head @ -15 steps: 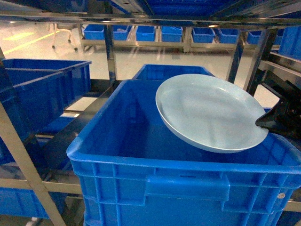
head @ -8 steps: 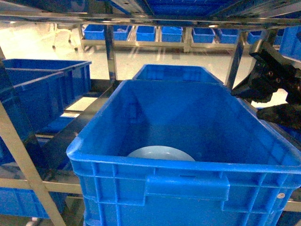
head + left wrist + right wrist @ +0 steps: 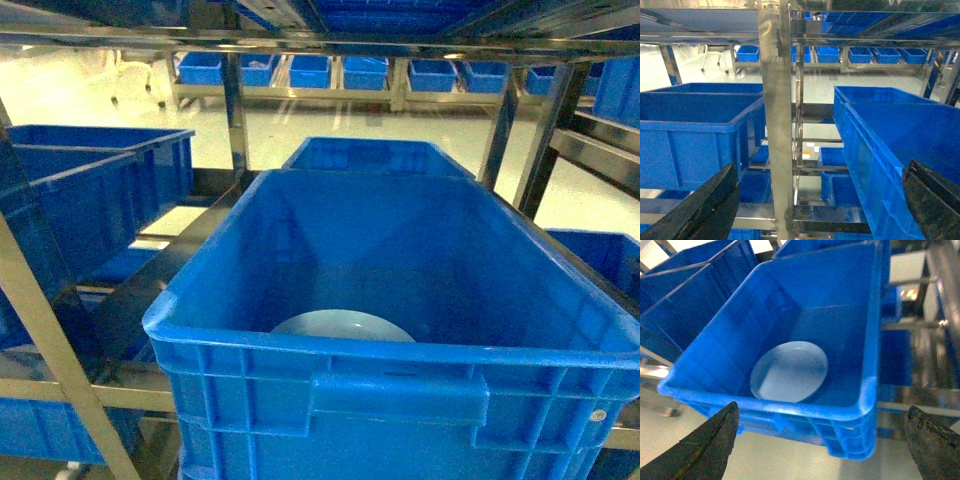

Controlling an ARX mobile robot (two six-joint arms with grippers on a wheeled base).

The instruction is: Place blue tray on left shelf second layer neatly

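Blue tray (image 3: 789, 372) flat on crate (image 3: 850, 405) floor; right jaws apart above, clear | left jaws apart, empty

Illumination is bright and even from overhead, with the pale floor (image 3: 330, 125) beyond the steel shelf post (image 3: 776, 125) blown out to near white in the head and left wrist views, and specular streaks running down that post. The big blue crate (image 3: 400, 300) is shaded inside, its near wall darkest, while the blue tray (image 3: 789, 371) on its bottom carries a soft sheen. All views are mildly soft; the dark fingertips (image 3: 707, 445) below the crate are out of focus.
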